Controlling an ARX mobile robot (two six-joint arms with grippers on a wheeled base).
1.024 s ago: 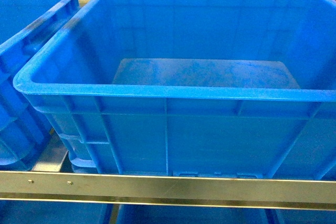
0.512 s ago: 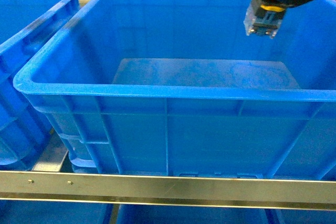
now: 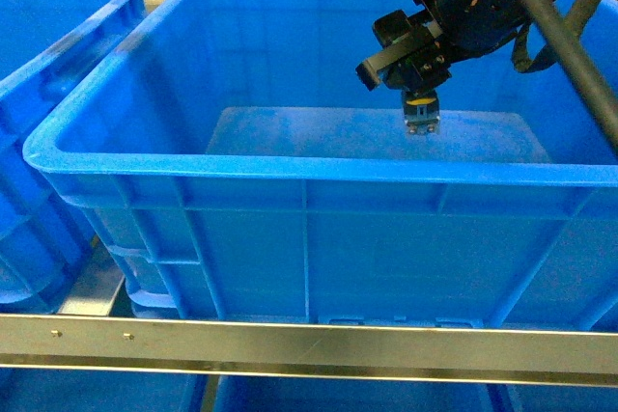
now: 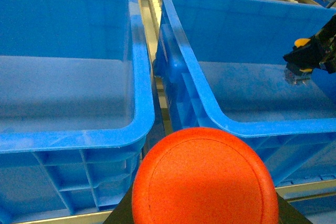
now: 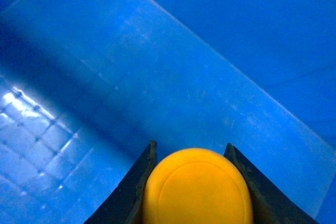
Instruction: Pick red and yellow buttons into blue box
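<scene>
The blue box [image 3: 290, 169] fills the head view. My right gripper [image 3: 421, 111] hangs inside it, a little above the floor at the back right. It is shut on the yellow button [image 3: 418, 101], whose clear base points down. In the right wrist view the yellow button's cap [image 5: 197, 187] sits between the dark fingers [image 5: 140, 182] over the box floor [image 5: 157, 77]. The left wrist view shows the red button [image 4: 205, 179] gripped in my left gripper [image 4: 205, 219], in front of and outside the blue box [image 4: 210, 114]. The left gripper is out of the head view.
A second blue crate [image 3: 58, 55] stands close on the left, with a narrow gap between the two rims [image 4: 155, 66]. A metal shelf rail [image 3: 290, 344] runs across the front below the crates. More blue crates show under the rail.
My right arm came in from the upper right with the yellow button and dropped down and left into the blue box. Earlier it was out of view.
</scene>
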